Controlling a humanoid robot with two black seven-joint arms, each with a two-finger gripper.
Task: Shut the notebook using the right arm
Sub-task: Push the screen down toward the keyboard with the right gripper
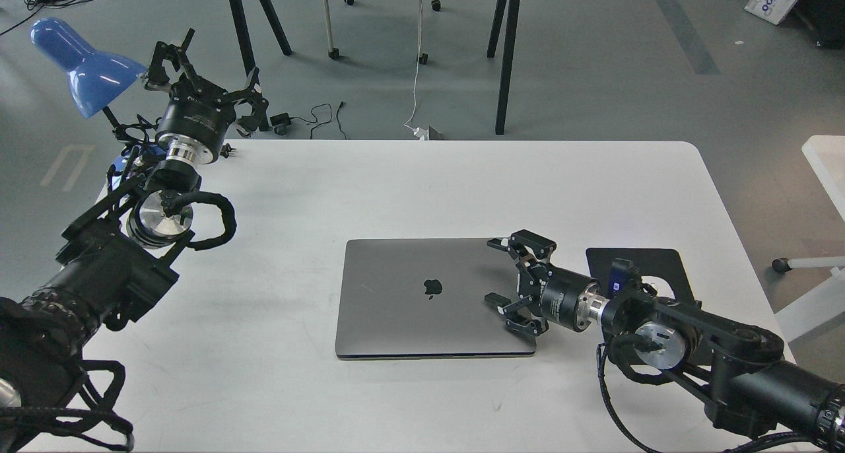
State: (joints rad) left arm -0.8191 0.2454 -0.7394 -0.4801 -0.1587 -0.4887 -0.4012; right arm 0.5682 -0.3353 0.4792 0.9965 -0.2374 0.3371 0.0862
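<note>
The slim space-grey metal notebook [429,298] lies flat and closed on the white table [422,182], at about the table's middle. Its lid faces up and the dark apple logo [432,287] shows in the centre of it.

The right arm [693,341], thick and black with silver wrist discs and a small blue block [618,282], comes in from the lower right corner and lies low over the table. Its black two-finger claw gripper [494,272] is over the right part of the lid, with the fingers spread wide and grasping nothing. Whether the fingers touch the lid I cannot tell.

Under this arm, just beside the right edge of the notebook, is a black rectangular mouse pad [660,261].

The left arm [119,255] rises from the lower left. Its gripper [211,67] is held high above the far left corner of the table, fingers apart and empty, close to a blue desk lamp shade [82,63]
</note>
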